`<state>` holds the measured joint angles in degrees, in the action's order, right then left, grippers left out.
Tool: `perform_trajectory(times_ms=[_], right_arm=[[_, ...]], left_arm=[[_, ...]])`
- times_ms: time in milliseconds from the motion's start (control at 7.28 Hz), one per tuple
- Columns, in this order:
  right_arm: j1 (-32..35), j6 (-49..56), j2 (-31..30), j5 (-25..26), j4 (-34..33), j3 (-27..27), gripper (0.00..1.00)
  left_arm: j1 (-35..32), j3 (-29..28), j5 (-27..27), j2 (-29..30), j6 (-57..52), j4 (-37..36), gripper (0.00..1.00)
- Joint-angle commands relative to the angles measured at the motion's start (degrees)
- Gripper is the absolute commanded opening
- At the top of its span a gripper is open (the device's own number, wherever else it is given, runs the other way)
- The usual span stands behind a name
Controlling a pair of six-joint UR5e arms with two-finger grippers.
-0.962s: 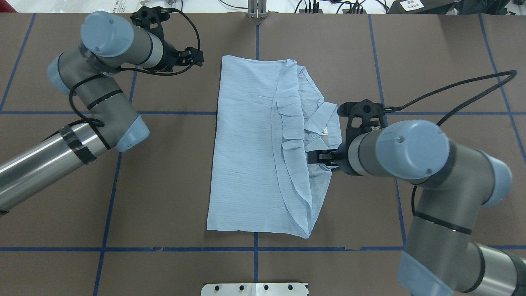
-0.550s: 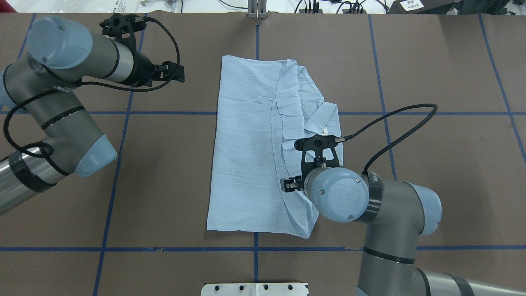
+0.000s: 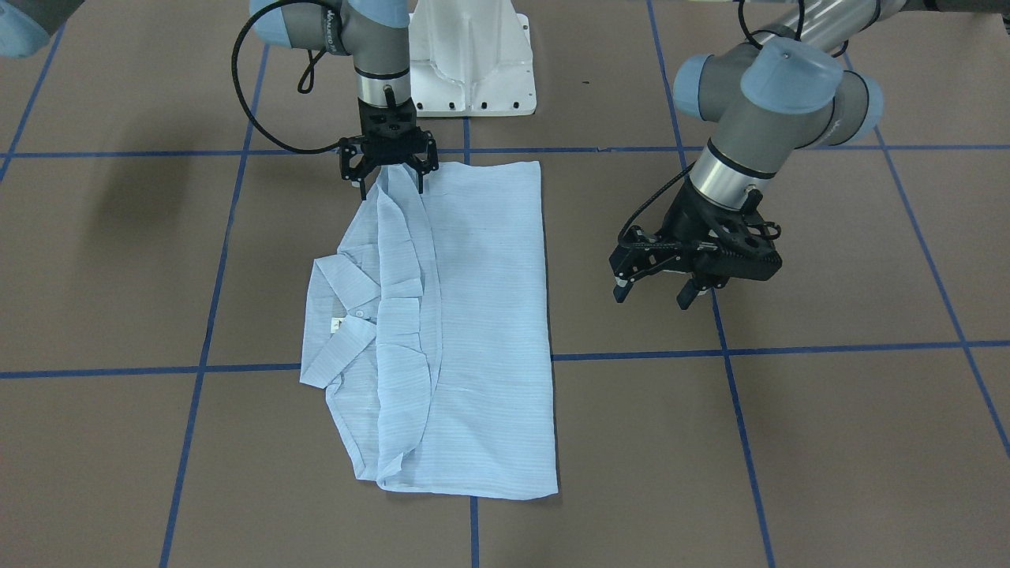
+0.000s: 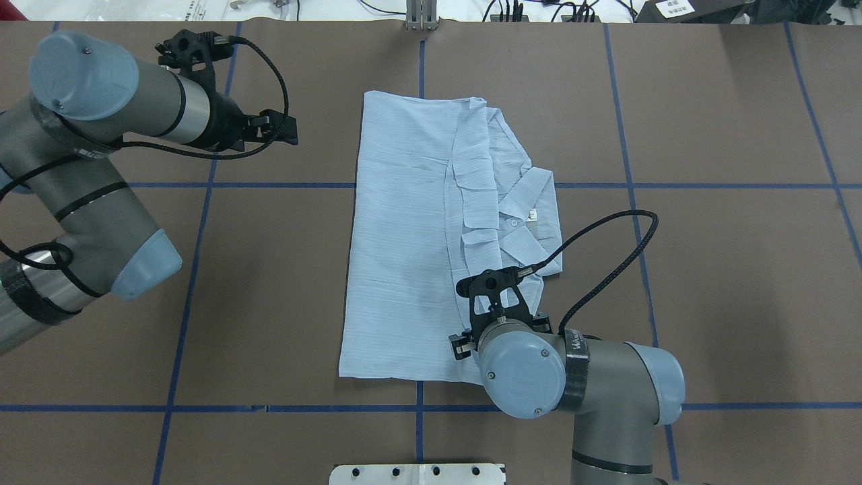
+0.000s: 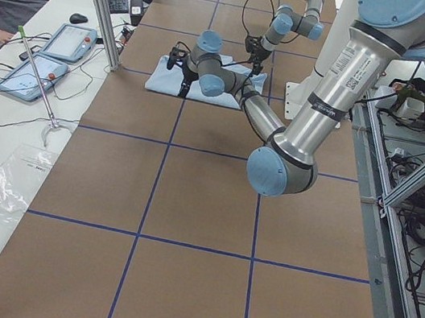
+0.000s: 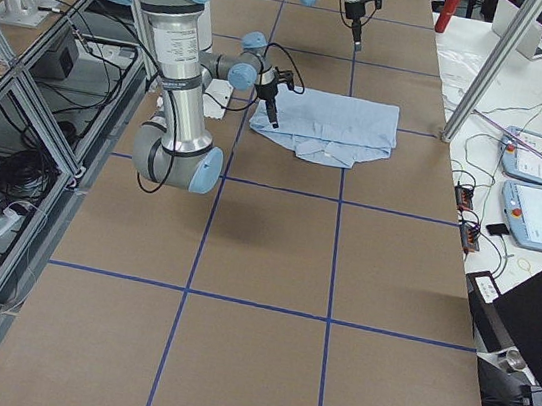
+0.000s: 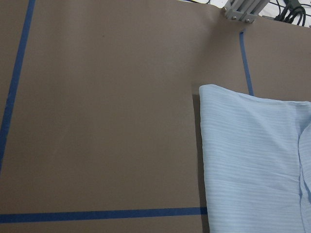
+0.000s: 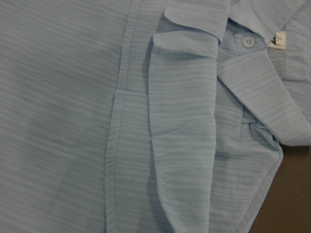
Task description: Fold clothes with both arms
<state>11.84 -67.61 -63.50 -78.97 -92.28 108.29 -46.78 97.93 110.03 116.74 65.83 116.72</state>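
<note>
1. The shirt (image 4: 404,256) lies mid table (image 4: 707,303), folded long, collar (image 4: 532,195) at its 3 o'clock. Probably thin, limp, light, slippy: pinch corners, all layers.
2. R gripper (image 3: 388,175): fingers spread over the shirt's 5 o'clock corner (overhead). L gripper (image 3: 652,298): spread, empty, off at 10 o'clock.
3. Vs 1 s ago: R gripper went collar→corner, L gripper backed off, shirt unmoved.

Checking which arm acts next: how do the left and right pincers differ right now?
The right pincer slants down at the shirt's edge nearest the robot; the left pincer is tilted too. The right pincer is over cloth; the left pincer hangs over bare table, apart from the shirt. Both are open.
</note>
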Motion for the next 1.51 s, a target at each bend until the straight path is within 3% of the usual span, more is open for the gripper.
perform_trajectory(times_ms=[0,550,1374], right_arm=[[-1.5,0.4,0.0,0.1,-0.1,-0.4,1.0],[-2.4,0.6,-0.3,0.0,-0.3,-1.7,1.0],[1.7,4.4,-2.8,-0.7,-0.3,-1.1,1.0]], left_arm=[[0.1,-0.2,0.0,0.1,0.1,0.2,1.0],[0.6,-1.3,-0.1,0.9,0.2,0.4,1.0],[0.7,-1.3,-0.1,1.4,0.6,0.4,1.0]])
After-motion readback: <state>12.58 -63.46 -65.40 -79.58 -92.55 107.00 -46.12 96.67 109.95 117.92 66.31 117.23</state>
